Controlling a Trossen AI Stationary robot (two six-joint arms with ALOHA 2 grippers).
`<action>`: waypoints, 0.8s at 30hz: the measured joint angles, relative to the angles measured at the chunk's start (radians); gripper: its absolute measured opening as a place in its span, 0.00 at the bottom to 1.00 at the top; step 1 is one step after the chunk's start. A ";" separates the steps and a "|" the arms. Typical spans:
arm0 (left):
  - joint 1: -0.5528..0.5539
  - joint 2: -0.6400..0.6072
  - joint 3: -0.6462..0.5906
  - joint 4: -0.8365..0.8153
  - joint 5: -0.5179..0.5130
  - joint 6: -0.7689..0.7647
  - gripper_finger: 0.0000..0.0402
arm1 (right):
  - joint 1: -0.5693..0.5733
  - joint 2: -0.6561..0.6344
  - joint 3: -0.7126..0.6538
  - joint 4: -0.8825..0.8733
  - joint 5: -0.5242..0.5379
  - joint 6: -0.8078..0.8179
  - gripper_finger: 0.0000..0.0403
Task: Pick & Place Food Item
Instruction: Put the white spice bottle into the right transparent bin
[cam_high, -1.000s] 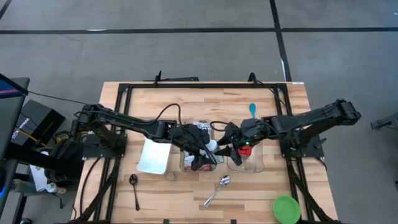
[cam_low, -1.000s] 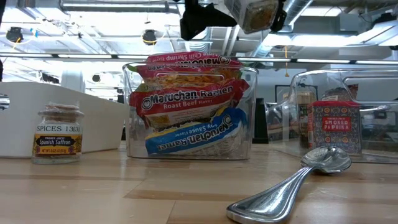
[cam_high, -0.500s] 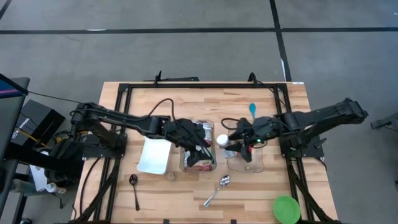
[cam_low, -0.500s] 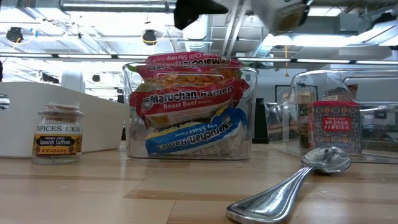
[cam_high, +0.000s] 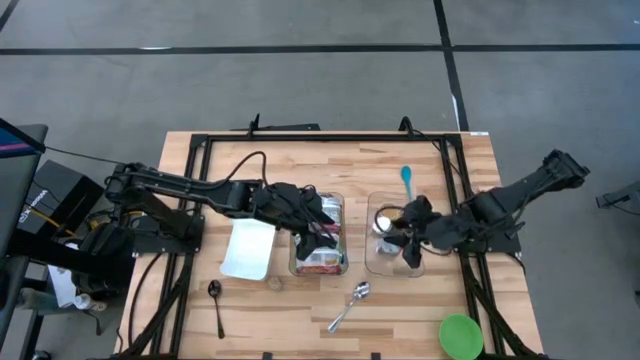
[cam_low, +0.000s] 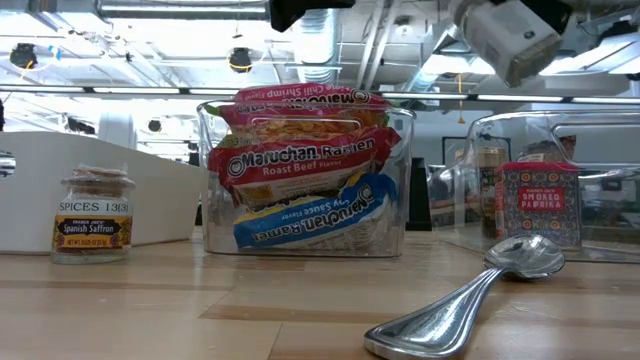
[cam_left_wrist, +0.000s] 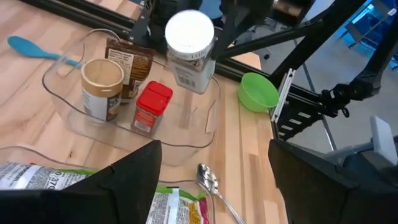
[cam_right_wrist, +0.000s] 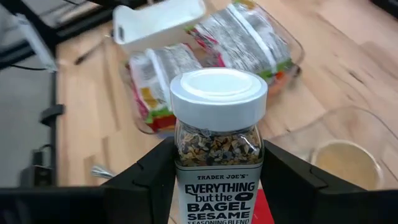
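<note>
White-capped and clear-glassed, the seasoning jar (cam_right_wrist: 218, 155) sits clamped between the right gripper (cam_right_wrist: 217, 186) jaws, its label reading "Everything but the Bagel Sesame Seasoning Blend", speckled seeds showing under the lid. A second ago this jar hung between the two arms beside the ramen bin (cam_high: 320, 235); now it has travelled to the right and hovers above the clear spice bin (cam_high: 395, 240), clear of the rim. The left wrist view shows it from the far side, lid up and slightly tilted, above the red tin of smoked paprika (cam_left_wrist: 148, 107), a tan-lidded jar (cam_left_wrist: 102, 87) and a brown pouch behind them. The left gripper (cam_high: 322, 228) has drawn back over the ramen bin, its jaws spread wide with nothing between them. That reads as a handover finished: the carry belongs to the right arm alone, and what looks to remain is lowering the jar into a free spot in the spice bin and letting go. A saffron jar (cam_low: 93, 214) and a spoon (cam_low: 470, 295) lie untouched on the wooden surface (cam_high: 290, 310).
</note>
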 joint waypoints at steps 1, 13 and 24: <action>0.000 0.000 0.000 0.001 -0.001 0.000 0.72 | 0.020 0.010 0.000 -0.015 0.029 0.021 0.46; 0.000 0.003 0.000 0.003 -0.033 0.002 0.72 | 0.144 0.207 0.000 -0.076 0.149 0.244 0.46; 0.000 0.004 0.000 0.003 -0.032 0.002 0.72 | 0.161 0.369 -0.001 -0.068 0.179 0.360 0.46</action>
